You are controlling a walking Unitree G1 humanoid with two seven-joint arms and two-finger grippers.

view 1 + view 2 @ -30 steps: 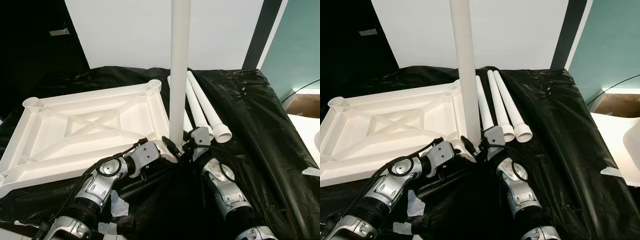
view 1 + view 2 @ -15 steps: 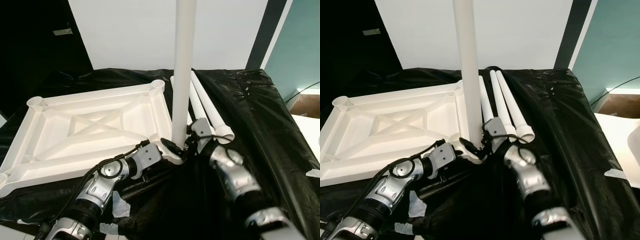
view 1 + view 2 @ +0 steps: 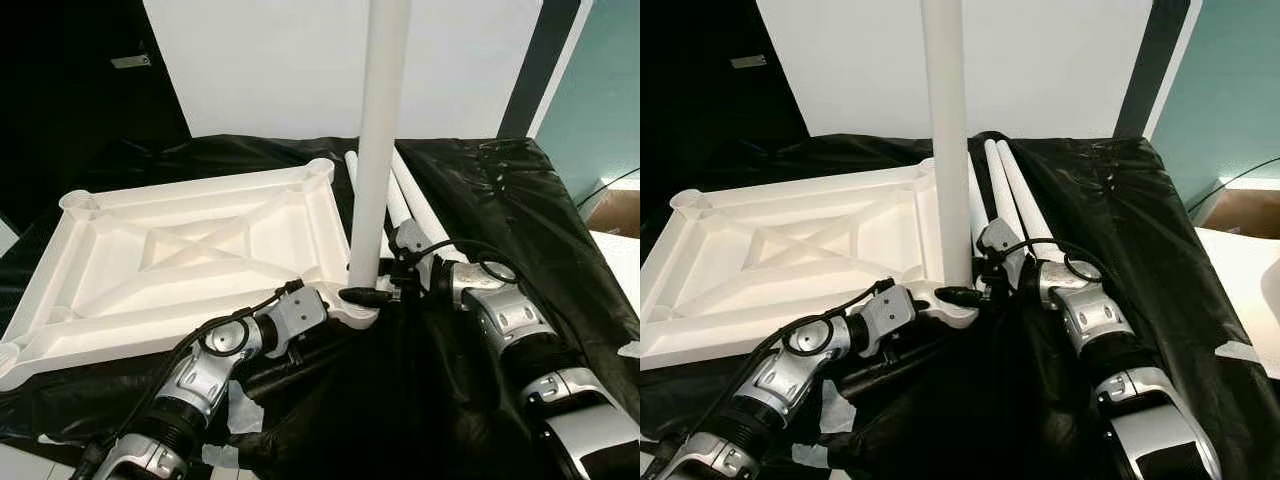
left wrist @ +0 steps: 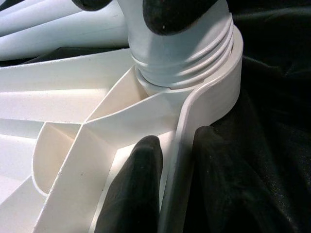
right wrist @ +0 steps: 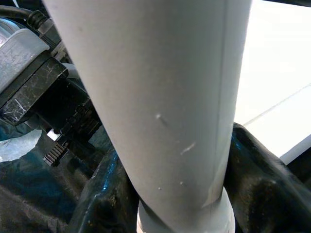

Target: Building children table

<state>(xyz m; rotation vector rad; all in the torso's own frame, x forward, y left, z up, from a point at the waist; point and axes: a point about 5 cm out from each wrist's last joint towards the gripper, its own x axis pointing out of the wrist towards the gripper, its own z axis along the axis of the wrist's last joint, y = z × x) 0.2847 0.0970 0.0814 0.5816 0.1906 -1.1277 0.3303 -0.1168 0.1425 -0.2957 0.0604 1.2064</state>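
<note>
Gripping the upright white table leg (image 3: 378,150) low near its threaded end, the right gripper (image 3: 400,278) steadies smooth, rigid, light-looking plastic while the left gripper (image 4: 170,184) pinches the upturned tabletop (image 3: 180,250) rim at the corner socket.

Head pair: looking forward and down from above both arms, at middling range, onto the upturned white tabletop (image 3: 190,250) and the upright leg (image 3: 380,140) in its near corner. Same scene in both eyes, the right eye shifted slightly sideways.

Left wrist: very near, sighting along the left gripper (image 4: 165,170), its fingers either side of the tabletop's rim, toward the threaded foot of the leg just beyond the fingertips.

Right wrist: nearer still, sighting along the right gripper (image 5: 170,204), one finger on each side of the leg.

Shared by all views: the corner socket (image 3: 958,310) region and the leg standing in it.
</note>
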